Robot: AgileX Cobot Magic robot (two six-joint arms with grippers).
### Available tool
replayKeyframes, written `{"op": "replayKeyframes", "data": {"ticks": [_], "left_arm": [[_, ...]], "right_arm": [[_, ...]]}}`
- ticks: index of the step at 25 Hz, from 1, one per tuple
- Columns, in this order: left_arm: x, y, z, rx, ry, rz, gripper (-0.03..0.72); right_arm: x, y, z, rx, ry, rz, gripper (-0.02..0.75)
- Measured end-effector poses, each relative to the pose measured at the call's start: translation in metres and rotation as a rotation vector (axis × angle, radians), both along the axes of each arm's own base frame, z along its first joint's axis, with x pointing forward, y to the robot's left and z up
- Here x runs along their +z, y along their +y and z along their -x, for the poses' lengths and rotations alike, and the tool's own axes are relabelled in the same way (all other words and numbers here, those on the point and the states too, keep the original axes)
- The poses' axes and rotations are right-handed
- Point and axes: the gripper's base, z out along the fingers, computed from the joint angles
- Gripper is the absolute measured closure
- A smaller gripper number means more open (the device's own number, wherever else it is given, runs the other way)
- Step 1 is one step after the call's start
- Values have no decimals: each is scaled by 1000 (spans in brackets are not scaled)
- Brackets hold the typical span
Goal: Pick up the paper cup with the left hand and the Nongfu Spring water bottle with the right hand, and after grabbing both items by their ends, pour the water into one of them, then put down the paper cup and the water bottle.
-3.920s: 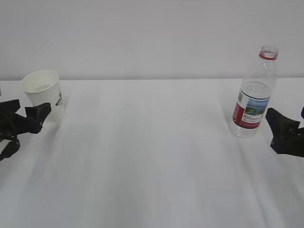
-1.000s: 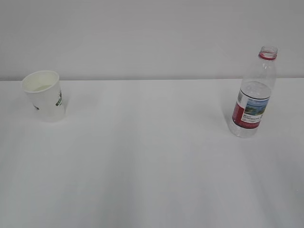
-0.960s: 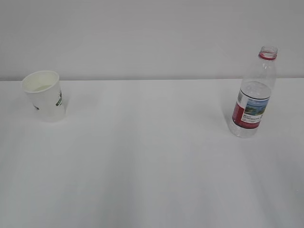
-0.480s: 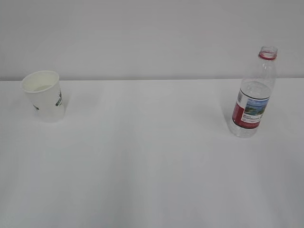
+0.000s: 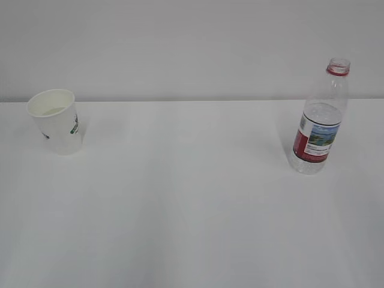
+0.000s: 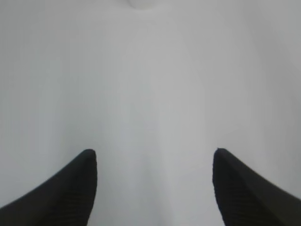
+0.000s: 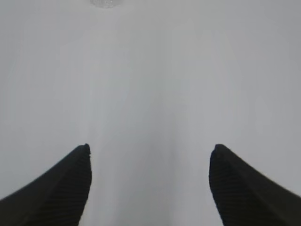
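Both arms had pulled clear out of the exterior view since a few seconds earlier! The white tapered paper cup (image 5: 55,121) sat far left on the white table (image 5: 192,198), the tall clear plastic bottle (image 5: 319,120) stood far right, uncapped. Left gripper (image 6: 153,188) spread wide, empty; right gripper (image 7: 149,186) likewise. Put-down looked finished. The bottle's red-white label was too small to read.

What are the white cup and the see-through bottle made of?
The cup looks like matte paper: opaque white wall, rolled rim, printed logo. The bottle looks like thin, glossy clear plastic: you see through it, and a printed label wraps it.
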Motion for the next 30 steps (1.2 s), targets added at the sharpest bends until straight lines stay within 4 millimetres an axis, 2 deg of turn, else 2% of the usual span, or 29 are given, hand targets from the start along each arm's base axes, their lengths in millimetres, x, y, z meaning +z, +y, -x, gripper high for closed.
{"op": "replayKeyframes", "data": {"ticks": [7, 16, 25, 30], "left_arm": [[0, 0, 0, -1, 0, 3, 130], [0, 0, 2, -1, -16, 4, 130], [3, 0, 38, -2, -242, 11, 175], [2, 0, 41, -4, -249, 13, 183]], "right_arm": [[-10, 0, 3, -5, 26, -2, 150], [-8, -2, 13, -8, -33, -17, 150], [-3, -9, 43, -10, -226, -56, 150], [-4, -13, 63, -12, -349, -86, 150]]}}
